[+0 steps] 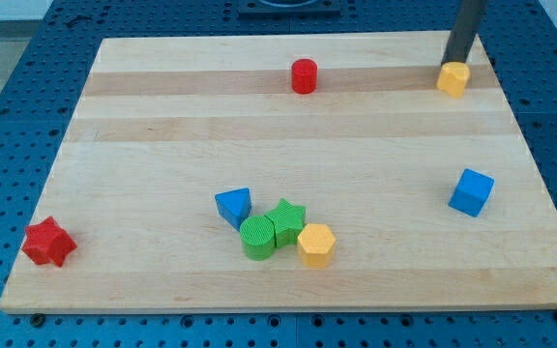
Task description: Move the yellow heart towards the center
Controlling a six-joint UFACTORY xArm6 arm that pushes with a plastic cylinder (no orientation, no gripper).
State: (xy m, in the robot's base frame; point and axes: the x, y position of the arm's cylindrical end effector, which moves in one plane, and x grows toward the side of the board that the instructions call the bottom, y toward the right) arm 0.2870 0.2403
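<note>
The yellow heart [454, 79] lies near the board's top right corner. My tip [452, 60] stands right behind it, at its top edge, touching or almost touching it. The dark rod rises out of the view's top. A red cylinder [304, 75] stands at the top middle. A blue cube [472, 191] sits at the right. Near the bottom middle a blue triangle-like block [234, 207], a green cylinder [257, 238], a green star [285, 221] and a yellow hexagon [316, 245] huddle together. A red star [48, 242] lies at the bottom left.
The wooden board [162, 145] lies on a blue perforated table [8, 77]. The yellow heart is close to the board's right and top edges.
</note>
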